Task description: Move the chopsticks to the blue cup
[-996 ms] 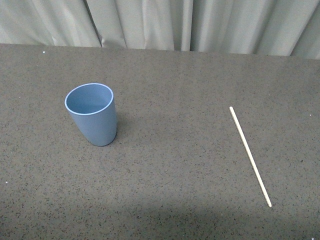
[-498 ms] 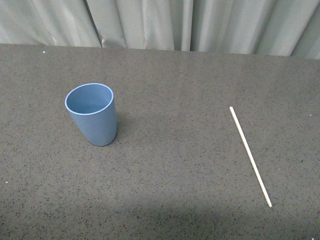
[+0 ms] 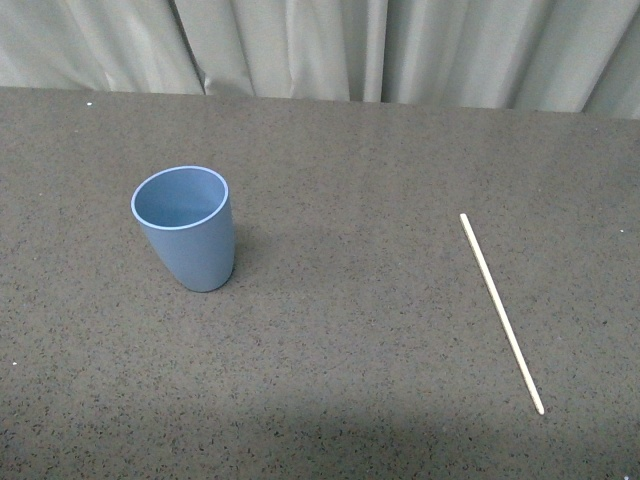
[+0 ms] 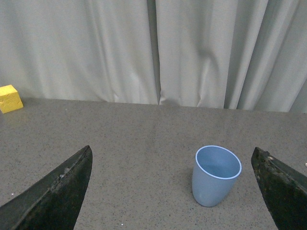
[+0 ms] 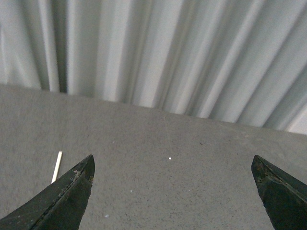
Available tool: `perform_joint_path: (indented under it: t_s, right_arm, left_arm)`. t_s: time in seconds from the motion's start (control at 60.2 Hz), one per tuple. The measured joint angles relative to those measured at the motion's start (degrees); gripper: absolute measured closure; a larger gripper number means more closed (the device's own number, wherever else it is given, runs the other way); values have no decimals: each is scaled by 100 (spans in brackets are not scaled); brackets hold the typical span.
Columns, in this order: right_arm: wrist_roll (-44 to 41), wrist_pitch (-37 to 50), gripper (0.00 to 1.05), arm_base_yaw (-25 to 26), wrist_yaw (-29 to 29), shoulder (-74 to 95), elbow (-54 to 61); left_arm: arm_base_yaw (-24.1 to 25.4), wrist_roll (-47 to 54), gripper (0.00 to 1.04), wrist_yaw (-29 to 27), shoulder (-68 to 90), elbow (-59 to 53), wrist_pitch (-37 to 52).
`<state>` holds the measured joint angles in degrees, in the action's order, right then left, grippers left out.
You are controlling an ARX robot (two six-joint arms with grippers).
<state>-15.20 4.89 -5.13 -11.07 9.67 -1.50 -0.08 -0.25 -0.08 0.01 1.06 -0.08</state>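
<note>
The blue cup [image 3: 185, 228] stands upright and empty on the left of the grey table. A thin pale chopstick [image 3: 500, 311] lies flat on the right, running from far-left to near-right. Neither arm shows in the front view. In the left wrist view the blue cup [image 4: 216, 175] sits ahead, between the wide-spread dark fingers, and my left gripper [image 4: 172, 165] is open with nothing held. My right gripper [image 5: 172, 172] is open too, over bare table; only the chopstick's tip [image 5: 57, 166] shows beside one finger [image 5: 67, 196].
Pale curtains [image 3: 330, 45] hang along the table's far edge. A yellow block [image 4: 10, 98] rests near that edge, seen only in the left wrist view. A few tiny white specks dot the speckled tabletop [image 3: 340, 330].
</note>
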Motion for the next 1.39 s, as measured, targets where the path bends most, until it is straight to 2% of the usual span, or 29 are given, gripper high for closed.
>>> perform_joint_path:
  t_s: [0.116,0.199,0.266,0.399,0.498,0.764,0.897,1.395]
  right_arm:
    - [4,621,9,-221,280,1711,-538]
    - [323,772,9,-323,651,3488,-1272]
    - [481,778,9,-356,717,4697,-1832]
    - [951,15,9,-402,820,7003,-3276]
    - [1255,-603,9,-501,938,8096,-4146]
    - [1967,-1685,9,-761,1191,9683,-5552]
    - [2214,-2039,9,-804,1097,10371,-5984]
    - [2892,-2393,9,-1001,922,11464,-6771]
  left_arm:
    - [0,0,7,7,0,0,0]
    - [0,0,7,7,0,0,0]
    - [0,2,7,7,0,0,0]
    - [0,0,7,7,0,0,0]
    - [0,0,7,7,0,0,0]
    - [0,0,7,7,0,0,0]
    - [0,0,7,7,0,0,0]
    - [0,0,7,7,0,0,0]
